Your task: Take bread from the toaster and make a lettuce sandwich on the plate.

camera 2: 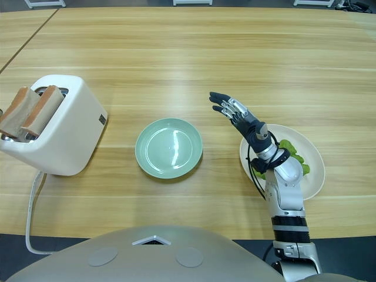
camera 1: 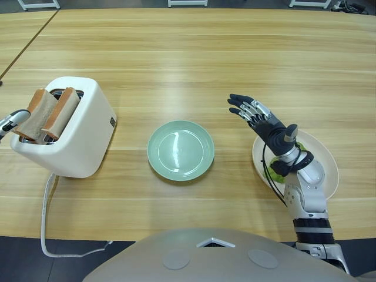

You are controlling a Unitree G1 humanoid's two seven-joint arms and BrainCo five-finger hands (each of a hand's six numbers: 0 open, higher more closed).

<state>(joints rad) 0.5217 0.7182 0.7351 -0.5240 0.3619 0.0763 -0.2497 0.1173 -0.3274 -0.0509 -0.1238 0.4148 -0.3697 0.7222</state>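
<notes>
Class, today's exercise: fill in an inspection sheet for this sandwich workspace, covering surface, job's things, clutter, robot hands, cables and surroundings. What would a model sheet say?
Surface: light wooden table.
Job's things: white toaster at the left, two bread slices standing in its slots; green plate in the centre, nothing on it; lettuce on a cream plate at the right.
Clutter: nothing seen.
Robot hands: right robot hand raised over the cream plate, fingers extended, holding nothing; left robot hand at the left edge, close to the bread slices.
Cables: white power cord runs from the toaster over the table's near edge; black cable loops at the right wrist.
Surroundings: neighbouring table at the left; white frame legs beyond the far edge.
</notes>
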